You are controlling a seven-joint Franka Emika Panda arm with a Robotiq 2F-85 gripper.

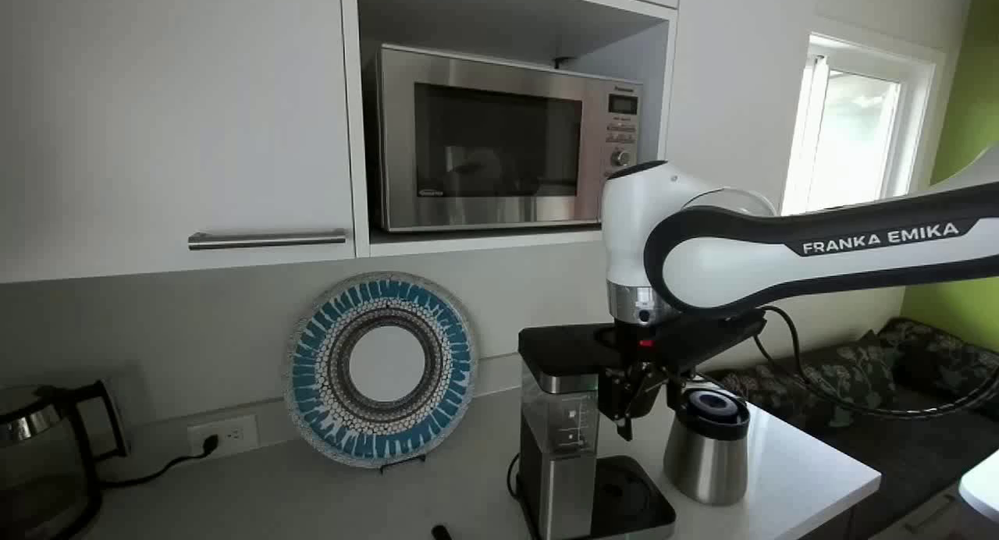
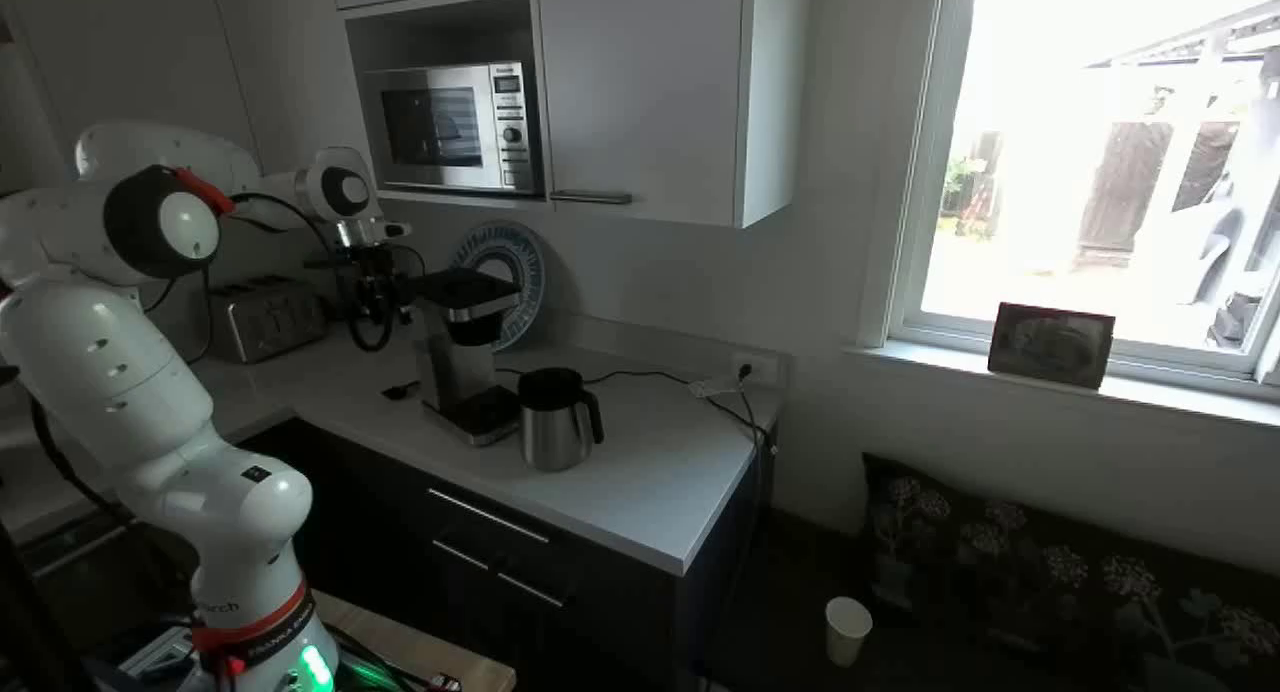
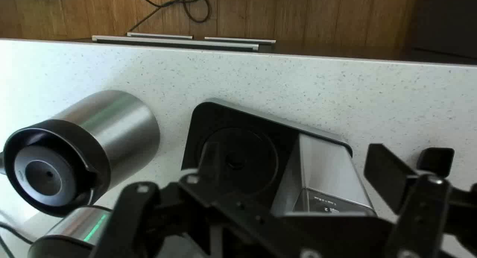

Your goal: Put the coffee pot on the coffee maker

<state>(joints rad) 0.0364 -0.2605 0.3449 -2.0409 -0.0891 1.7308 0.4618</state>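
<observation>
Standing upright on the counter (image 2: 640, 482), the coffee pot (image 2: 553, 438) is seen just beside the coffee maker (image 2: 470, 372). The jaws are set wide apart, and nothing is held between them. In the wrist view, the pot is found to the left, outside their gap, its handle (image 2: 596, 418) turned away; so a sideways reach is probably needed.

Coffee pot (image 1: 706, 462) silver, black-lidded; coffee maker (image 1: 570, 470) black, silver; disc (image 1: 382, 366) teal-ringed; counter (image 3: 298, 86) white, grey-speckled.
</observation>
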